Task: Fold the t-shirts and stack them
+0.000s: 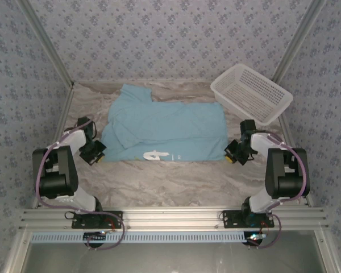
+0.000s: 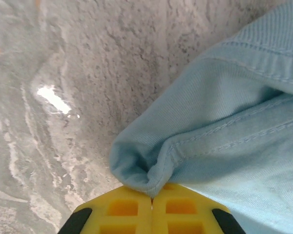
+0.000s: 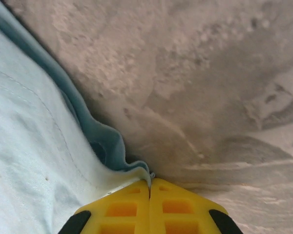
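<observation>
Light blue t-shirt (image 1: 162, 128) lies spread, partly folded, mid-table toward the far edge, w/ a white bit of lettering showing at its near hem. White mesh basket (image 1: 251, 94) sits tilted at the far right corner, just clear of the shirt. Left claw (image 2: 152, 195) is closed on the near left corner, pinching a rolled bunch of hem right at its tips. Right claw (image 3: 150, 183) is closed on the near right corner, but w/ only a thin sliver of edge between the yellow pads. Main risk, imo: the right pinch is so shallow the cloth may slip out once lifted, dropping that side and skewing the fold. The left bunch may hold more than one layer, or only the top one, so the corner could unroll or drag unevenly. Uneven lift btwn the two sides would wrinkle the shirt; a far swing on the right could nudge the basket. Both arms: elbows up near their bases, forearms angled fwd and inward, wrists low over the marbled table (image 1: 176, 182).
</observation>
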